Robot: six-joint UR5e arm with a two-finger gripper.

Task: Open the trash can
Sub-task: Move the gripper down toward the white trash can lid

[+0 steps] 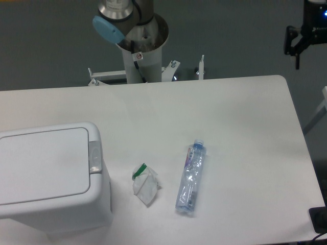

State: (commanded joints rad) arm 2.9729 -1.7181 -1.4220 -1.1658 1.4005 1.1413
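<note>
The trash can (51,176) sits at the table's (230,117) near left corner, lid flat and closed, its grey latch button (95,155) on the lid's right edge. Just to its right lies a crumpled white wrapper (145,186) with a green strip, and beside that a clear plastic bottle (190,177) on its side. The arm's base (134,30) stands behind the far edge. The gripper is at the top right corner of the frame, its fingers apart.
</note>
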